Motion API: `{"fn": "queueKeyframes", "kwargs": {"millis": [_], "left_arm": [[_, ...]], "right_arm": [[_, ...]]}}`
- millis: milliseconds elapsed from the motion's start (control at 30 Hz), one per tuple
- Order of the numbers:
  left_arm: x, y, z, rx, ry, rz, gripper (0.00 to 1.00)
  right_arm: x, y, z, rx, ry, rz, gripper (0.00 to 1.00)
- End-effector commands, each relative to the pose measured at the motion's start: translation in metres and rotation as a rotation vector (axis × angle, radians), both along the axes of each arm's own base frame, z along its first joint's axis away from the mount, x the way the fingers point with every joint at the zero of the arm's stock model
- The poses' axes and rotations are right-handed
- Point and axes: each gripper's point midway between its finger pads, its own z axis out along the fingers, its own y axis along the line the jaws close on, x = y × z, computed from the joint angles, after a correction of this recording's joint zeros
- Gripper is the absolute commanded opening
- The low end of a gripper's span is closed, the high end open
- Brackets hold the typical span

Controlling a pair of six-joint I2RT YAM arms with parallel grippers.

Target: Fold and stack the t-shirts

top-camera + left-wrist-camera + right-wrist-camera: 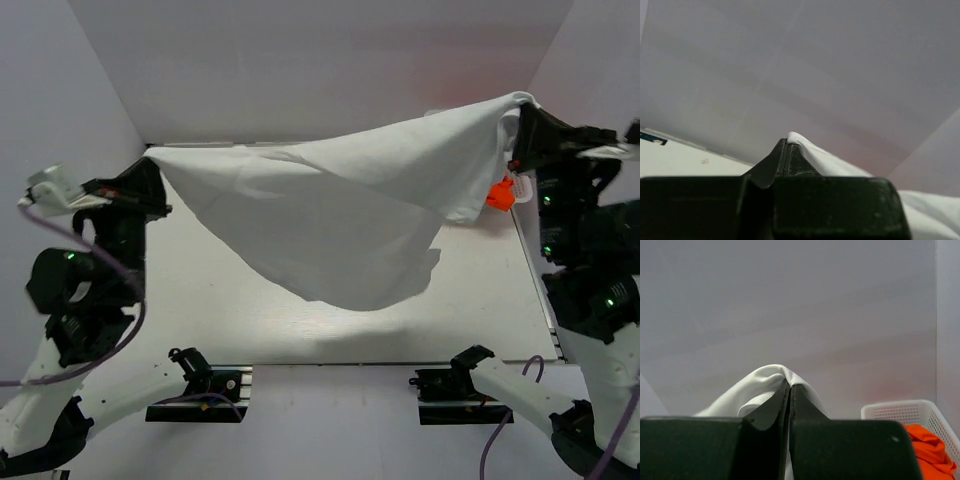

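Note:
A white t-shirt (340,215) hangs stretched in the air between my two grippers, sagging to a low point above the table's middle. My left gripper (150,165) pinches its left corner, jaws shut on the cloth (807,150). At the upper right, my right gripper (522,120) is shut on the other corner, the white fabric (757,385) bunched over its tips. An orange t-shirt (927,447) lies in the white lattice basket (900,410); from above only a scrap of the orange shirt (500,193) peeks out past the white one.
The basket stands at the far right of the table, mostly hidden behind the white shirt and my right arm (585,260). Pale walls enclose the table on three sides. Two black mounts (200,385) (455,385) sit at the near edge.

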Motion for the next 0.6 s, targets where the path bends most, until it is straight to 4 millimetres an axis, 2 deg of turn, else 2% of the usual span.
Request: {"fn": "queueKeyframes", "kwargs": {"millis": [0, 33, 67, 100, 133, 167, 200, 233, 267, 300, 333, 367, 400, 433, 467, 500, 533, 567], "left_arm": [[0.051, -0.052, -0.037, 0.194, 0.135, 0.031, 0.00], [0.060, -0.068, -0.044, 0.246, 0.149, 0.006, 0.00], [0.078, -0.069, -0.057, 0.184, 0.137, 0.110, 0.00], [0.088, -0.045, -0.077, 0.169, 0.209, 0.326, 0.00], [0.112, -0.063, -0.110, 0.292, 0.296, 0.400, 0.00], [0.124, -0.056, -0.130, 0.326, 0.374, 0.481, 0.00], [0.137, -0.063, -0.149, 0.379, 0.411, 0.472, 0.00], [0.150, -0.068, -0.167, 0.318, 0.427, 0.459, 0.00], [0.167, -0.055, -0.197, 0.332, 0.489, 0.518, 0.00], [0.176, -0.049, -0.220, 0.362, 0.541, 0.518, 0.00], [0.183, -0.037, -0.240, 0.348, 0.581, 0.554, 0.00], [0.195, -0.014, -0.257, 0.265, 0.606, 0.605, 0.00], [0.205, -0.006, -0.294, 0.319, 0.698, 0.626, 0.00], [0.216, 0.001, -0.299, 0.304, 0.710, 0.656, 0.17], [0.230, 0.003, -0.308, 0.319, 0.741, 0.641, 0.34], [0.242, 0.015, -0.317, 0.298, 0.783, 0.659, 0.56], [0.254, 0.017, -0.335, 0.346, 0.885, 0.673, 0.79], [0.262, 0.017, -0.342, 0.321, 0.915, 0.666, 0.96]], "right_arm": [[0.066, 0.035, -0.050, -0.088, 0.160, -0.015, 0.00], [0.085, 0.044, -0.067, -0.103, 0.210, -0.019, 0.00], [0.097, 0.049, -0.079, -0.111, 0.240, -0.025, 0.00], [0.110, 0.053, -0.096, -0.118, 0.278, -0.033, 0.00], [0.141, 0.070, -0.135, -0.149, 0.373, -0.031, 0.00], [0.152, 0.073, -0.152, -0.141, 0.413, -0.030, 0.00], [0.162, 0.083, -0.172, -0.162, 0.462, 0.002, 0.00], [0.189, 0.102, -0.221, -0.194, 0.576, 0.040, 0.00], [0.196, 0.112, -0.240, -0.206, 0.619, 0.083, 0.00], [0.215, 0.112, -0.276, -0.206, 0.703, 0.079, 0.00], [0.230, 0.121, -0.312, -0.196, 0.782, 0.099, 0.00], [0.238, 0.121, -0.328, -0.188, 0.816, 0.119, 0.00], [0.251, 0.123, -0.358, -0.191, 0.877, 0.119, 0.00], [0.258, 0.122, -0.366, -0.184, 0.904, 0.122, 0.00], [0.268, 0.138, -0.395, -0.227, 0.956, 0.194, 0.21], [0.271, 0.138, -0.402, -0.237, 0.982, 0.200, 0.57], [0.275, 0.139, -0.398, -0.239, 0.991, 0.205, 0.64], [0.282, 0.142, -0.405, -0.248, 1.012, 0.207, 0.72]]}}
